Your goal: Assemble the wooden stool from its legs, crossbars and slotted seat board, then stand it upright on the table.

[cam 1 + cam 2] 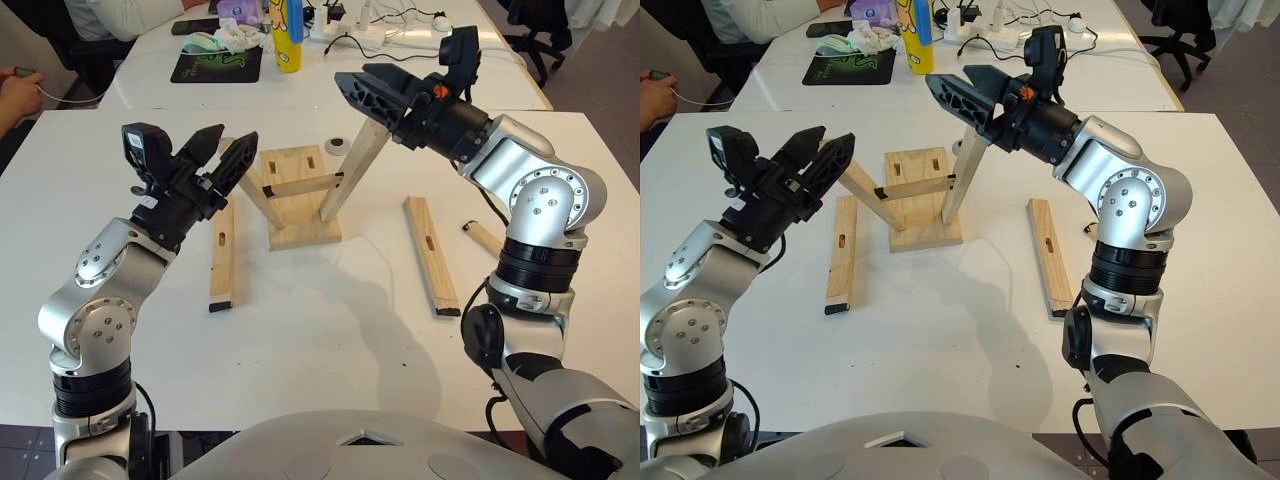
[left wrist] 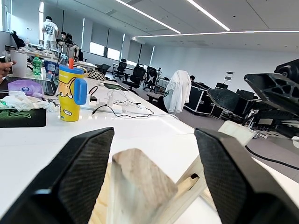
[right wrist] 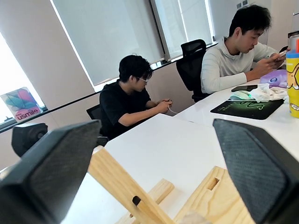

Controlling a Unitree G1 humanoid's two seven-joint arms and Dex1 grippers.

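Two legs socketed in seat board (image 1: 300, 232), mid-table near far edge: left leg (image 1: 258, 192), right leg (image 1: 358, 168), crossbar (image 1: 305, 185) between. Left loose leg (image 1: 222, 258) and right loose leg (image 1: 432, 255) lie flat either side. Left gripper (image 1: 230, 150) and right gripper (image 1: 356, 80) spread, empty, at leg tops. Step likely mid-assembly; next: bring grippers onto tops of socketed legs.

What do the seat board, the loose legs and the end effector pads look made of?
Seat board: pale unfinished-looking wood, visible grain. Loose legs: same light wood, dark end caps, perhaps rubber. Left end effector pads: black, finely textured, likely rubber or plastic.

Bright overhead light; soft shadows; near gripper blurred.
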